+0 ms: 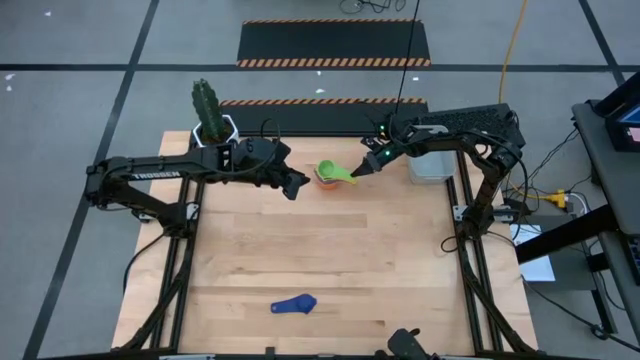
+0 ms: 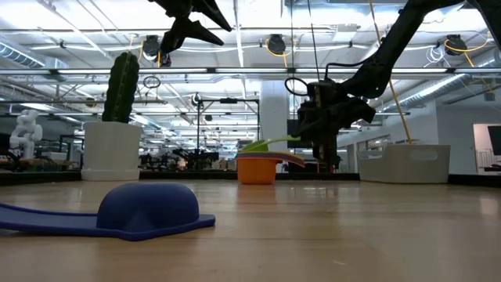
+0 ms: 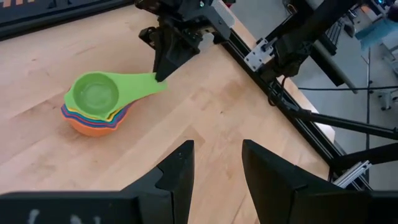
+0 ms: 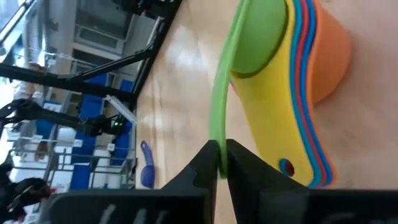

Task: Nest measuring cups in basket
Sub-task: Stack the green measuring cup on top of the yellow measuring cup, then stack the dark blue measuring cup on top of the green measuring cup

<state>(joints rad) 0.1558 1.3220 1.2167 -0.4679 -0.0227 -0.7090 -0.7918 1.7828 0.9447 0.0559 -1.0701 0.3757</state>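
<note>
text: "TROSSEN" | on: left arm (image 1: 150, 172) | other: none legible

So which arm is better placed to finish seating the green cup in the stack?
The right. Its pincer is shut on the green cup's handle, bowl already on the stack. The left pincer hangs open beside the stack, holding nothing. The dark blue cup lies far off, near the front edge.
</note>
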